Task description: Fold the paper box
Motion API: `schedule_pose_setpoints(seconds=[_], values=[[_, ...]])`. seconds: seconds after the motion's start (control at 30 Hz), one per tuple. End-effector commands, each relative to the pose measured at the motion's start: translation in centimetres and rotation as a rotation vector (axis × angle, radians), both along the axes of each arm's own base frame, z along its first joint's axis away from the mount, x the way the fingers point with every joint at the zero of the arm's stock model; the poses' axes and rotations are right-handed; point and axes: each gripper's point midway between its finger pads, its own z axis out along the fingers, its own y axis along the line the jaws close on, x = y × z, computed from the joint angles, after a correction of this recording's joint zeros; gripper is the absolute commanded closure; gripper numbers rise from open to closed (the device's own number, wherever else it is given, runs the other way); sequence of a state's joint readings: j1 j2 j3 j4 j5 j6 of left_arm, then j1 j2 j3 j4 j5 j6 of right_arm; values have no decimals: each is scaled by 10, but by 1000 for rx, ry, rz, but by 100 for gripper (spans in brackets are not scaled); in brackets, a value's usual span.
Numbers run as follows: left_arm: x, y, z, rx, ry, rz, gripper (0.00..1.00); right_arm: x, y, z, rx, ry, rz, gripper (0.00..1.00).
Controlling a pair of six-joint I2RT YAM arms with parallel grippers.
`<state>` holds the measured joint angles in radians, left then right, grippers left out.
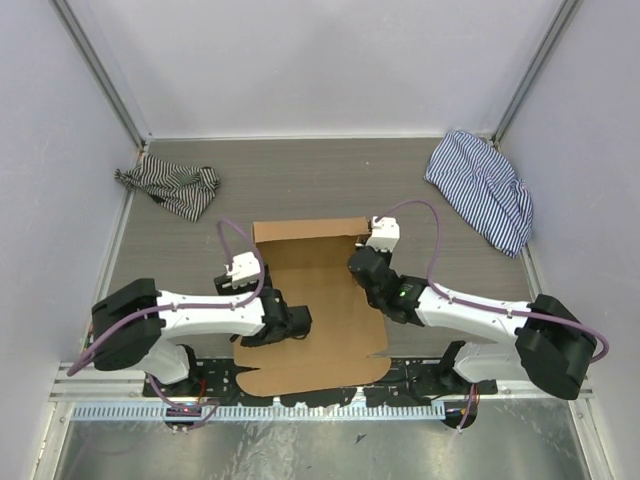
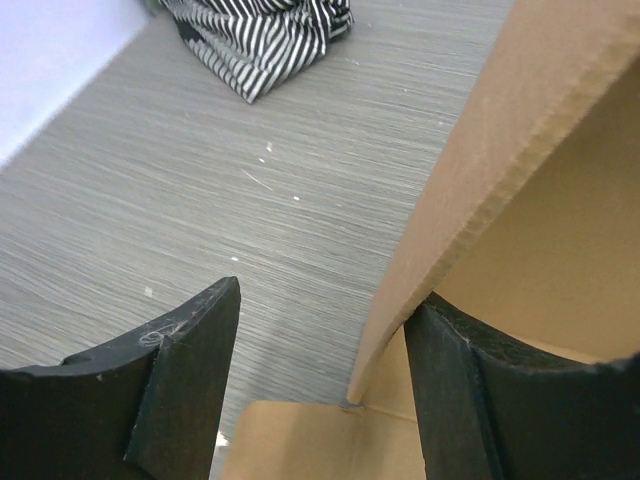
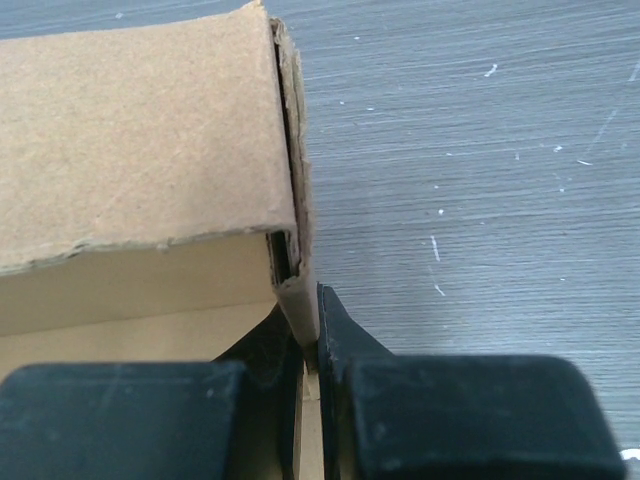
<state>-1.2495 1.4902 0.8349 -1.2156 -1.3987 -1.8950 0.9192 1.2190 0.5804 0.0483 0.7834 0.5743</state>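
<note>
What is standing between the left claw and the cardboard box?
Nothing visible. The raised wall of the cardboard box reaches into the gap of the open left claw; the striped cloth lies well apart.

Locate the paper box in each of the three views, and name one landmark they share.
Top external: the paper box lies centre, between the arms, far flap raised.
Left wrist: the paper box fills the right side, one wall slanting up.
Right wrist: the paper box sits upper left, corner pinched by the right tool.
Shared landmark: the grey wood-grain table, in all three.
</note>
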Motion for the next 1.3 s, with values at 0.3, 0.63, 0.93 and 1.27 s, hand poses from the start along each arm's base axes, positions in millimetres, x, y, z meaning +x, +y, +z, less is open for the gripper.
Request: schedule_pose_setpoints(seconds=[0.3,0.63,0.93,1.27], values=[[-8,-44,30,7,-153,-158,15,8,-19,18,-12,-33,-124,91],[-29,-57,73,-64,-176,-274,19,14,-12,5,-74,7,-126,90],[-31,-5,122,-43,-175,-268,21,21,-4,-6,-126,36,-116,90],[-45,-80,169,-86,-45,-715,23,34,-22,-11,-142,92,-109,90]])
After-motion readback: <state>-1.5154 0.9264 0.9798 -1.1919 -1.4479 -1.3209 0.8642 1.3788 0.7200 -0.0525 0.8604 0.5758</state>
